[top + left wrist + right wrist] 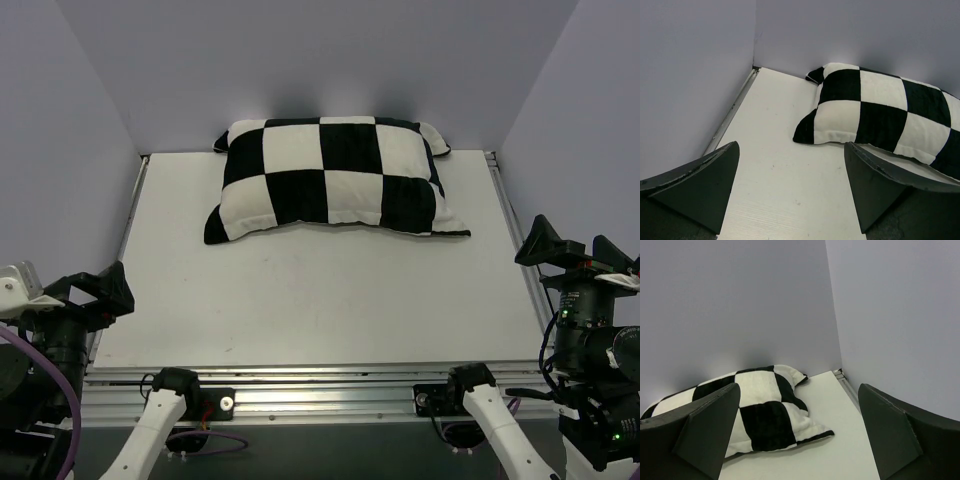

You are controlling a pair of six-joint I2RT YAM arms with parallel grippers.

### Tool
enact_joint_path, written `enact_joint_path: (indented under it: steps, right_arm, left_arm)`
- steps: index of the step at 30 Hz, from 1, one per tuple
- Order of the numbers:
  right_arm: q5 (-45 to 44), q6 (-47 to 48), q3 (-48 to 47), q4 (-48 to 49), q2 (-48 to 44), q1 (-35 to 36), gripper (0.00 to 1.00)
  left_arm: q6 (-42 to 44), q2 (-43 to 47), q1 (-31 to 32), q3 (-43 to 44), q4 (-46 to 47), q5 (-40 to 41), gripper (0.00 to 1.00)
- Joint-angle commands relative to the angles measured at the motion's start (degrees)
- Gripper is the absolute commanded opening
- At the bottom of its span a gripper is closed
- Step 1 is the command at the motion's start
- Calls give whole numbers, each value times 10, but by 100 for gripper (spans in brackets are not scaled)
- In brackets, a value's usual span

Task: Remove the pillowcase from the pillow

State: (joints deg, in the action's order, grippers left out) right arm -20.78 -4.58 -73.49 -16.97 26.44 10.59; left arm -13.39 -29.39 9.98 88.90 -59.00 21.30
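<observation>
The black-and-white checkered pillowcase (pixel 332 177) lies stuffed and plump at the back of the white table (pixel 300 300). It also shows in the left wrist view (pixel 880 112) and the right wrist view (pixel 752 412). The white pillow is hidden inside it. My left gripper (pixel 98 290) is open and empty at the near left edge, far from the pillowcase; its jaws stand wide apart in its wrist view (pixel 791 187). My right gripper (pixel 572 250) is open and empty at the near right edge (pixel 799 432).
Pale purple walls (pixel 300 60) close in the table at the back and both sides. Aluminium rails (pixel 320 385) run along the near edge, with the arm bases (pixel 190 392) bolted there.
</observation>
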Motion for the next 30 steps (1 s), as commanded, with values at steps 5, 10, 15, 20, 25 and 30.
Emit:
enact_joint_path:
  steps: [5,10,15,20,25,30]
  right_arm:
    - [4,9,11,30,-1,4,100]
    - [38,-3,25,32,11,3,100]
    - [78,-53,34,2,73,3,100]
    - [106,-109,54,2,182,3,100]
    - [136,-189,73,45,318,3,100]
    - [148,-195,89,152,435,0,100]
  left_arm:
    - [-10,3,2,-15,14,-9,94]
    - [-11,0,1,-31,21,-18,94]
    - [-18,-5,1,-66,38,-36,94]
    - [-33,-19,2,-124,76,-64,94]
    - [-40,-46,1,-230,150,-106,94]
    - [-38,-95,0,-314,226,-108,94]
